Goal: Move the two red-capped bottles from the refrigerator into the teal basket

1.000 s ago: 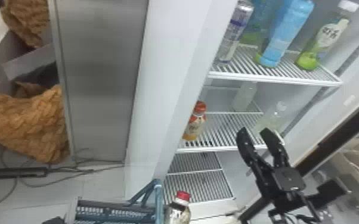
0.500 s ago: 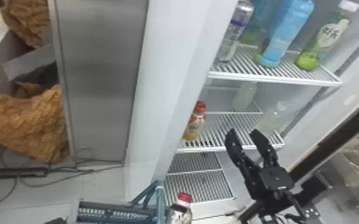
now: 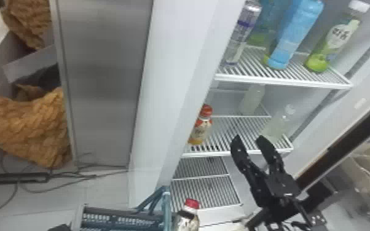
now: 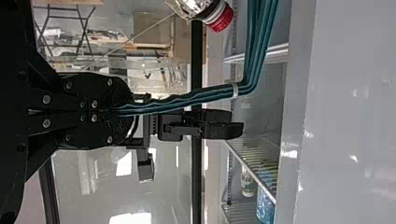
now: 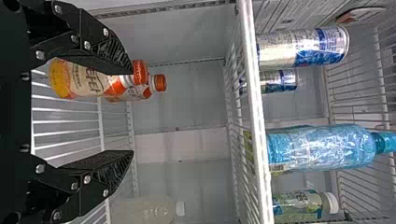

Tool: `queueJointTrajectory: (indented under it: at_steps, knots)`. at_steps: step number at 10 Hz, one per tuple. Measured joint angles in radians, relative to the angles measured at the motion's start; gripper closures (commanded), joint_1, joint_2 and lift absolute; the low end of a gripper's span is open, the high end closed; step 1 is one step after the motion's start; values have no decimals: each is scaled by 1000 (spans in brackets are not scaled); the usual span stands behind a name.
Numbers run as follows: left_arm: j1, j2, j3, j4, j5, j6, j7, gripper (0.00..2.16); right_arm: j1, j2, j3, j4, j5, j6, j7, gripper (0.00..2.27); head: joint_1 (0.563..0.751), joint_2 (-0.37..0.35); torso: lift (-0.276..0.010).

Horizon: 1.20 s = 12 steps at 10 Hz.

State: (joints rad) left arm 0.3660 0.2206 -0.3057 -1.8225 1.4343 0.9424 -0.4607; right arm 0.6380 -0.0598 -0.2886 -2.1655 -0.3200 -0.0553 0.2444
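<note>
Red-capped bottle, left of right tool

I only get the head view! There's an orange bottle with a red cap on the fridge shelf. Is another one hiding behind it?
Observer: Yes, the right wrist view shows a second red-capped bottle behind the first bottle.
Operator: What's my left gripper holding?
Observer: The left gripper is shut on the handle of the teal plastic basket.
Operator: Anything behind the silver can?
Observer: Another silver-and-blue metal can.

Looking down, head view shares shelves with both wrists'.
</note>
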Motion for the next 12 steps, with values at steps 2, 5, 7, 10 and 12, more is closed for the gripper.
queueJointTrajectory:
  at_steps: [2, 5, 7, 10, 12]
  knots:
    - [-5, 0, -5, 4, 3, 0, 0, 1147, 0, -2, 2, 1, -1, 3, -1, 460, 695, -350, -224]
    - [-8, 0, -7, 8, 4, 0, 0, 1147, 0, -3, 5, 0, -1, 6, 0, 458, 695, -350, -224]
    - [-8, 0, -7, 8, 5, 0, 0, 1147, 0, -4, 6, 0, 0, 6, 1, 456, 695, -350, -224]
    - [-6, 2, -7, 8, 8, -2, -1, 1144, 2, -5, 6, -4, -1, 6, 1, 438, 695, -350, -224]
    - [-5, 2, -7, 8, 9, -2, -1, 1144, 5, -5, 6, -6, -4, 6, 1, 415, 695, -350, -224]
